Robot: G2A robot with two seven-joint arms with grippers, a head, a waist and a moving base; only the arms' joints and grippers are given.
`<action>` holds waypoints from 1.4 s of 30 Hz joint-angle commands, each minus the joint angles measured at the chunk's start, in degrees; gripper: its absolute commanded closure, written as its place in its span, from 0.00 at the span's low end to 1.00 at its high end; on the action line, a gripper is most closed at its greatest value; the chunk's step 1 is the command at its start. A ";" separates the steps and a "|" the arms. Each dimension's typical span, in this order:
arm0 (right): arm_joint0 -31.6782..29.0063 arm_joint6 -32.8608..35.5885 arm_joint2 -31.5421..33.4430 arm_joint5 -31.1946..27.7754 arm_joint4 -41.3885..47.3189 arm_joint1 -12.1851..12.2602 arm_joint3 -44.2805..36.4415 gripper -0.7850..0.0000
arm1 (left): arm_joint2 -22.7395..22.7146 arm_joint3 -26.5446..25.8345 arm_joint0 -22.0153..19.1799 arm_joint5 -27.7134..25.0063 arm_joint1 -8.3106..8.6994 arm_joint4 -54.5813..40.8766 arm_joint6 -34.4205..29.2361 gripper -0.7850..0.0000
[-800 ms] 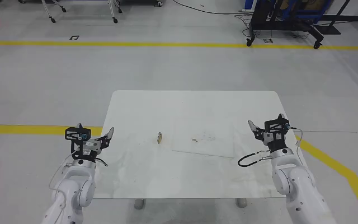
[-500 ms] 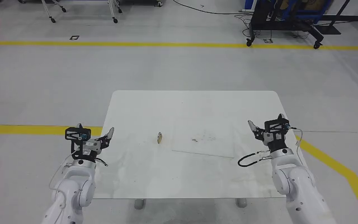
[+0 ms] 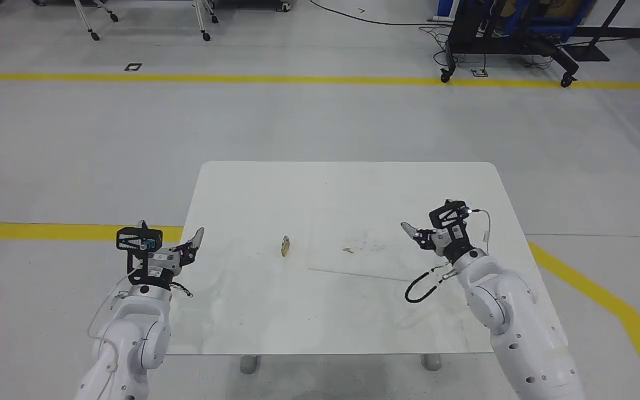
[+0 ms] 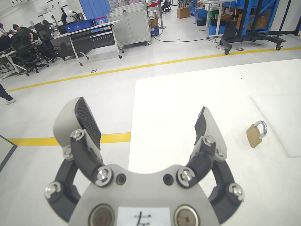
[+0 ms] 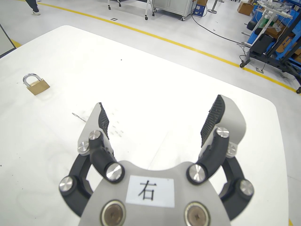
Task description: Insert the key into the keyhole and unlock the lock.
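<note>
Brass padlock with a steel shackle is lying on the white bench, well ahead of the right tool and apart from it. Small silver metal key is lying flat between the padlock and the right tool, nearer the tool. Right tool is hovering over the bench with jaws spread wide, gripping nothing. Left tool is sitting at the bench edge, equally wide and empty, with the padlock well off to its right. Judged progress: nothing is completed. Shackle is sitting closed; key pickup, insertion and turning are remaining.
</note>
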 commanded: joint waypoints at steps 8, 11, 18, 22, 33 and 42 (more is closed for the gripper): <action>8.14 4.81 -6.09 -18.89 4.38 -0.03 9.82 0.00 | 0.00 0.00 0.00 0.00 0.00 0.00 0.00 0.00; 13.62 6.36 -9.55 -31.34 8.17 -0.15 16.88 0.00 | 0.00 0.00 0.00 0.00 0.00 0.00 0.00 0.00; 24.06 7.52 -19.72 -44.35 8.96 -0.97 28.53 0.29 | 0.00 0.00 0.00 0.00 0.00 0.00 0.00 0.00; 29.59 5.88 -25.39 -44.35 9.49 -1.00 35.17 0.59 | 0.00 0.00 0.00 0.00 0.00 0.00 0.00 0.00; 37.21 -3.76 -33.38 -40.64 -5.26 -2.48 42.26 0.62 | 0.00 0.00 0.00 0.00 0.00 0.00 0.00 0.00; 40.59 -7.64 -37.82 -39.48 -9.84 -4.10 45.51 1.00 | 0.00 0.00 0.00 0.00 0.00 0.00 0.00 0.00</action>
